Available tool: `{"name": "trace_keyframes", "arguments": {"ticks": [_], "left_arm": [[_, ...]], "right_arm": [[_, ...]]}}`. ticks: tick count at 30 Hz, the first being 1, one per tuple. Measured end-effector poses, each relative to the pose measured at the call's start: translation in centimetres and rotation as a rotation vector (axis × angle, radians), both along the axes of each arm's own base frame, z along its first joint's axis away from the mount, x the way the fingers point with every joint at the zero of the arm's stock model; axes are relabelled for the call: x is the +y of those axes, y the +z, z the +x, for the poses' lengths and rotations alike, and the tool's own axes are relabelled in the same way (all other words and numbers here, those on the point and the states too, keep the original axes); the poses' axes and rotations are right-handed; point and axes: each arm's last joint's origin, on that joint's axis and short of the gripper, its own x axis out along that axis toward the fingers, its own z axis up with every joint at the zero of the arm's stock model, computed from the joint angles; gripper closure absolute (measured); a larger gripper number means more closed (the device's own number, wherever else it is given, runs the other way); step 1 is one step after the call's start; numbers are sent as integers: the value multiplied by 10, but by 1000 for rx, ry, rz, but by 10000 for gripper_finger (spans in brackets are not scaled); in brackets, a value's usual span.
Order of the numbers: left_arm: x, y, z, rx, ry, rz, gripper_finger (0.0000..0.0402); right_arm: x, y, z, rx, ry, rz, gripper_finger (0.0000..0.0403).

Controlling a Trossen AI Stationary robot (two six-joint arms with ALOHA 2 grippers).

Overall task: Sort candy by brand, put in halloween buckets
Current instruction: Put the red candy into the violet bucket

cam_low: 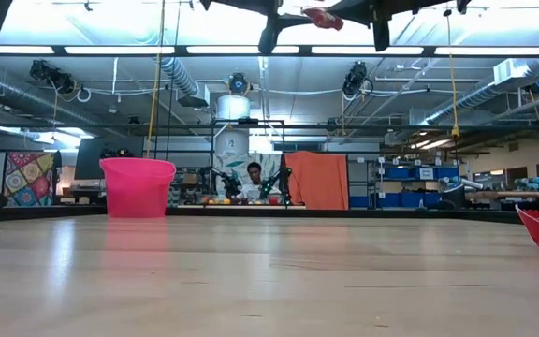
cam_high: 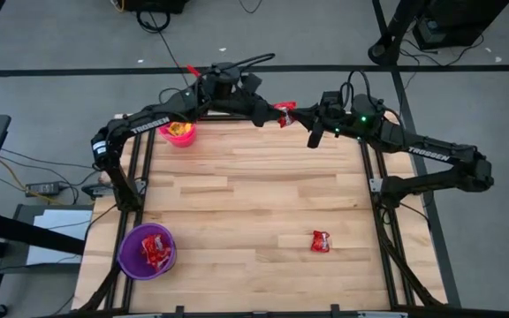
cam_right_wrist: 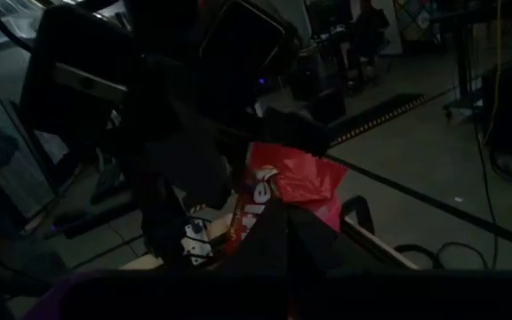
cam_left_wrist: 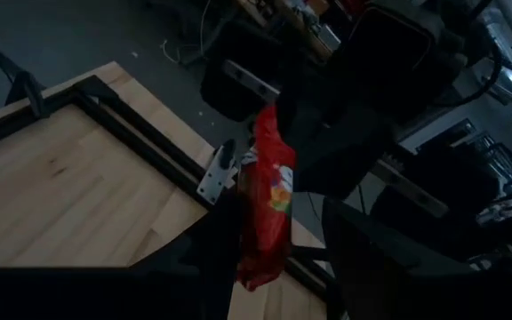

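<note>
A: What lies closest on the near side of the pale wooden table [cam_high: 237, 190]?

B: The round purple plastic bucket [cam_high: 146, 251], near left, with shiny red candy packets [cam_high: 155, 250] in it. One more loose red packet [cam_high: 321, 241] lies flat on the near right.

A: And the hot pink plastic bucket [cam_high: 179, 133]?

B: Far left, with yellow candy [cam_high: 178, 129] showing inside.

A: The arms?

B: Both are up over the far edge. The left gripper [cam_high: 275, 113] has its fingers partly apart, not yet closed on a shiny red wrapped packet [cam_high: 285, 115] hanging between them. The right gripper [cam_high: 315, 137], just to its right, has its fingers fully closed; I cannot tell whether it touches that packet.
</note>
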Motion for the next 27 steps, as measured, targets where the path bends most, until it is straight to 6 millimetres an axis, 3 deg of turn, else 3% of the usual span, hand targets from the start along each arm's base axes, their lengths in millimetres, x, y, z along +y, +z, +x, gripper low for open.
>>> {"name": "trace_keyframes", "arguments": {"ticks": [9,16,22,27], "left_arm": [[1,1,4,-38,0,20,252],[1,4,4,-63,-11,55,377],[1,4,3,-65,-36,57,382],[1,7,1,-74,-66,68,385]], "right_arm": [[0,3,2,-41,32,-14,402],[1,5,2,-54,53,-12,402],[2,5,2,-62,80,1,399],[1,9,-2,-85,102,-5,353]]}}
